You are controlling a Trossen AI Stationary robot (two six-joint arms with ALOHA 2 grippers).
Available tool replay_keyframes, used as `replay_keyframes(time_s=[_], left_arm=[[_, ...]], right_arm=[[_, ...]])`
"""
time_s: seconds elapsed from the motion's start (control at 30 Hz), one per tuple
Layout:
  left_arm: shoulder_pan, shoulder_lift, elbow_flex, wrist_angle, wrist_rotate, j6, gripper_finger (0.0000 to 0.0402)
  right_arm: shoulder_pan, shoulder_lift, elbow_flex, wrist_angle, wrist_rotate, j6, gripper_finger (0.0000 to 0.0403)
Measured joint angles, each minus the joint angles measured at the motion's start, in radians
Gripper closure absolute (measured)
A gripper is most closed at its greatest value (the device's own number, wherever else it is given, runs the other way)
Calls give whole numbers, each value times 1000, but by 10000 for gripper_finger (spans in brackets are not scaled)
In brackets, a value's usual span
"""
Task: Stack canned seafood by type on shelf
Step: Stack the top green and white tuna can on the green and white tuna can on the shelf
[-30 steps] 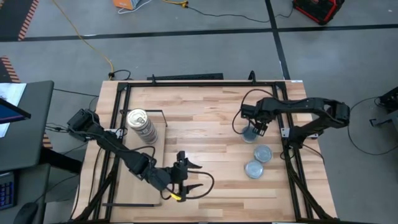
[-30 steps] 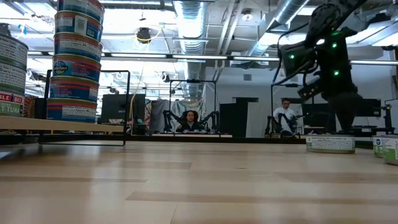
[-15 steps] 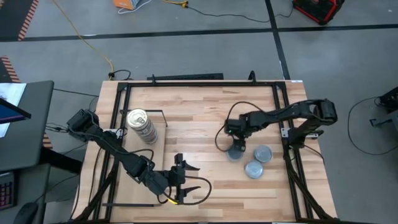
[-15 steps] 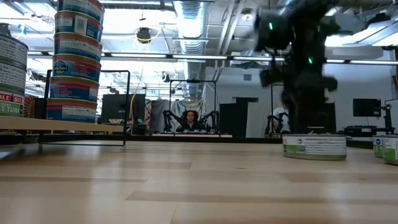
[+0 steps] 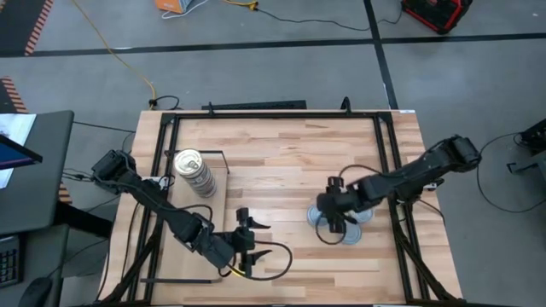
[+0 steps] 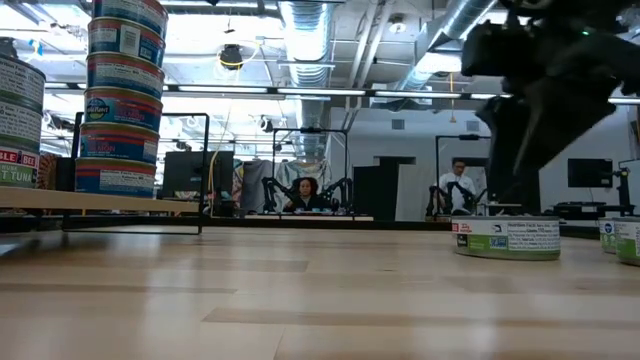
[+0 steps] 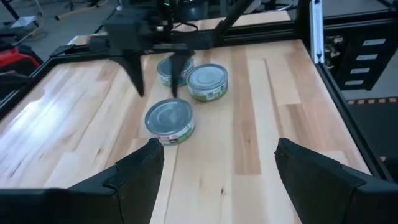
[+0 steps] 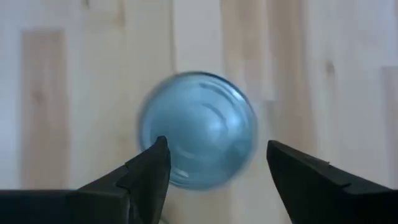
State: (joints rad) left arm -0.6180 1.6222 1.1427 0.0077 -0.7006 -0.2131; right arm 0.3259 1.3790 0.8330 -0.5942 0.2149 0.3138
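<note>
Using the tin stack (image 5: 194, 170) as the landmark here. It's a tall pile of tins with a gold top, standing on the shelf (image 5: 192, 234) at the end with the black wire frame (image 5: 207, 155) — in the low view you can see the stack's blue labels (image 6: 122, 95), with another tin (image 6: 20, 122) cut off at the picture's edge beside it.

Well away from the stack, across the table (image 5: 273, 145), sit three loose blue-silver tins. The nearest one to the stack (image 5: 322, 216) is flat on the wood and the right gripper (image 5: 334, 227) is right over it, claw spread wide with a finger to either side of the rim. In the right wrist view the tin (image 8: 198, 129) sits between the fingers (image 8: 147, 177) without either one touching it, so nothing's held. The other two tins (image 5: 351, 223) are just beyond it, farther from the stack, close together; the left wrist view shows all three in a little cluster (image 7: 208, 82).

The left gripper (image 5: 246, 240) hangs over the table just off the shelf's edge, nearer the camera-side end than the stack — jaws wide, empty, pointing toward the loose tins.

People (image 6: 303, 193) are seated in the room behind.
</note>
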Motion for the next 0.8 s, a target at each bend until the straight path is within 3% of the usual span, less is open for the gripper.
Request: replay_keyframes(time_s=[0.17,0.33,0.4,0.63,0.8], left_arm=[[14,0,0,11,6,-8,107],[28,0,0,10,8,-9,107],[29,0,0,3,8,-14,107],[31,0,0,-19,28,-36,107],[50,1,0,-38,44,-50,107]], right_arm=[[91,28,-55,115,22,107,113],[182,100,-47,37,231,193,113],[188,100,-37,-22,268,247,113],[197,46,-21,-229,253,364,113],[115,48,-45,-260,323,375,113]])
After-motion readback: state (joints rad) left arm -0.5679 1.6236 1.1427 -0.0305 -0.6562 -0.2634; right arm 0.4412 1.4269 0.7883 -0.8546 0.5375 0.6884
